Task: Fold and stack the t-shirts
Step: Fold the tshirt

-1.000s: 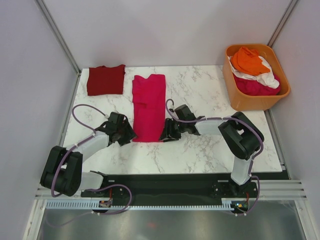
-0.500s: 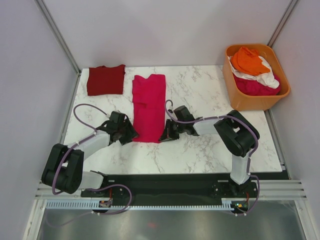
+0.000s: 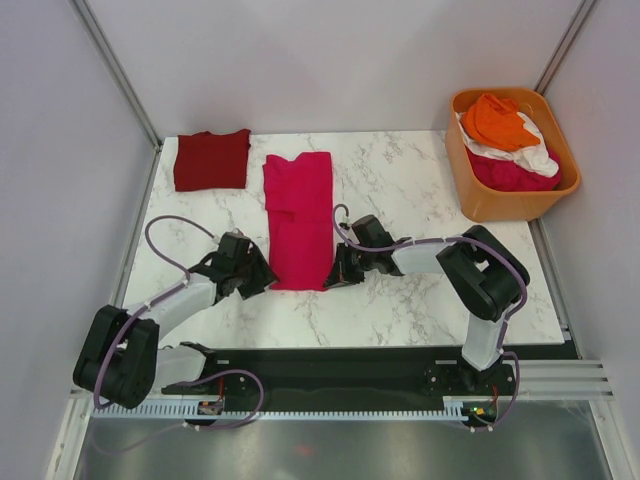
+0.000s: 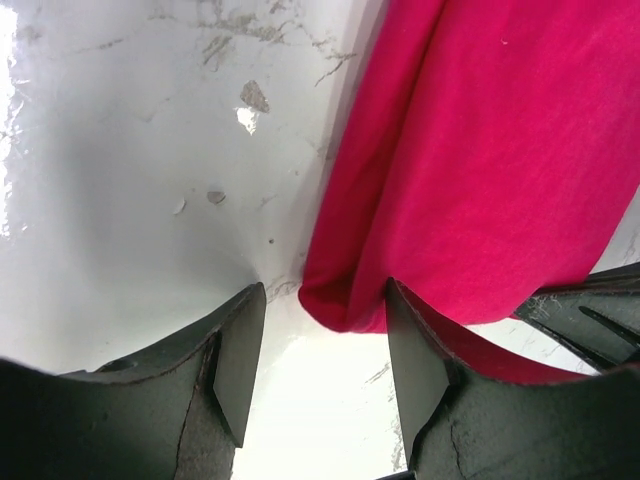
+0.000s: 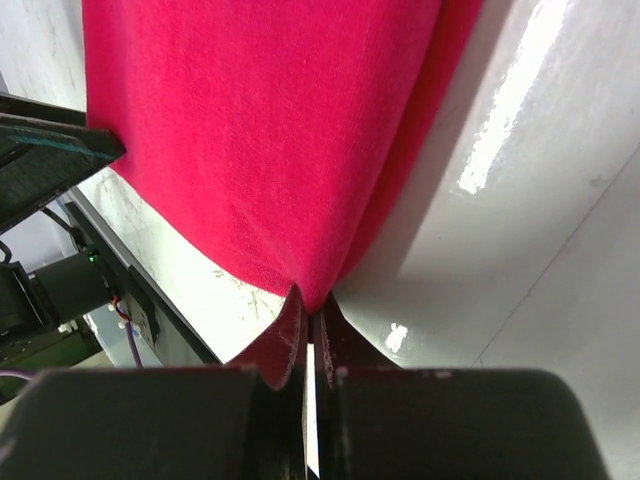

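now marble table (image 3: pixel 420 200), pale walls (image 3: pixel 330 60) — left gripper (image 4: pixel 325 340) parted, right gripper (image 5: pixel 310 320) pinching magenta t-shirt (image 3: pixel 298 215)

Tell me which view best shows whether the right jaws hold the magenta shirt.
Right wrist: the right gripper has its jaws pinched shut on the magenta shirt at its near corner. Top external shows only the gripper beside that hem; left wrist shows the shirt's other corner.

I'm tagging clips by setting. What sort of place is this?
Most likely a robot test booth, not a home: plain panel walls enclose a marble-look table, two robot arms are bolted at its edge, with a pink shirt laid out and a tub of clothes.
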